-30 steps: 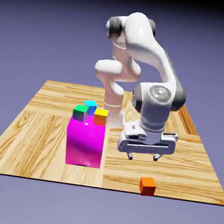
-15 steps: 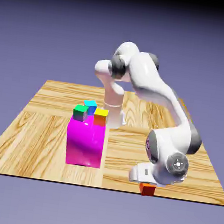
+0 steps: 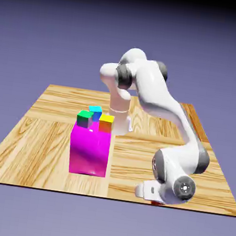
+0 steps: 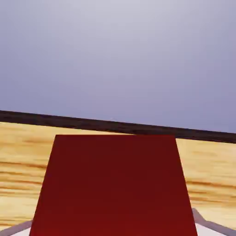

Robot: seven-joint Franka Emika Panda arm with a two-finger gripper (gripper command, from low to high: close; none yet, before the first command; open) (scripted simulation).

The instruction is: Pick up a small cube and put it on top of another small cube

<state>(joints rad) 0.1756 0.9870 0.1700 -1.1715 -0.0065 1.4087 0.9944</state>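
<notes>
The small cube (image 4: 115, 184) fills the lower middle of the hand view as a broad dark-red face, with a grey fingertip (image 4: 18, 229) at its left and another at its right. My gripper (image 3: 154, 200) is down at the table's near edge, shut on the small cube. In the exterior view only a red sliver of the small cube (image 3: 155, 203) shows under the hand. On the magenta block (image 3: 89, 150) sit three small cubes: a yellow-topped one (image 3: 106, 122), a green-topped one (image 3: 84, 118) and a cyan-topped one (image 3: 95, 111).
The wooden table (image 3: 37, 146) ends just in front of the hand, and its dark edge (image 4: 115, 125) runs across the hand view behind the cube. The magenta block stands to the exterior view's left of the hand. The arm's base (image 3: 117, 117) rises behind the block.
The arm swung down from above the table's middle to the near edge. The hand lowered over the small cube and the fingers went from open to shut on it.
</notes>
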